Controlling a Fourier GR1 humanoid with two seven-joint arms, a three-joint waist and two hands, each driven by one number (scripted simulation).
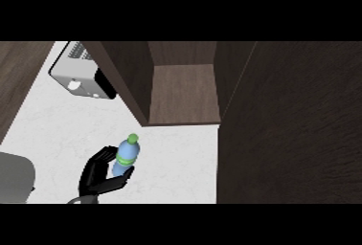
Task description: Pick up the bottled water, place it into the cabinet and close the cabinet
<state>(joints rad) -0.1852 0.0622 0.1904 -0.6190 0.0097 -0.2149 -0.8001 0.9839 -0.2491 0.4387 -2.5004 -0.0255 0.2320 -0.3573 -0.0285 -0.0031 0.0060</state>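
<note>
The bottled water (126,154), pale blue with a green cap and green band, leans slightly over the white counter (176,167). My left hand (101,176) comes in from the lower edge and holds the bottle's lower end, fingers behind its left side and thumb curled round its base. Just beyond the bottle, the dark wooden cabinet (184,93) stands open, its shelf bare. Its open door (290,124) fills the right side of the view. My right hand does not show.
A white and black appliance (79,75) sits on the counter at the back left, beside the cabinet's left wall. A grey shape (14,177) lies at the lower left edge. Dark wood panelling (17,81) borders the counter's left.
</note>
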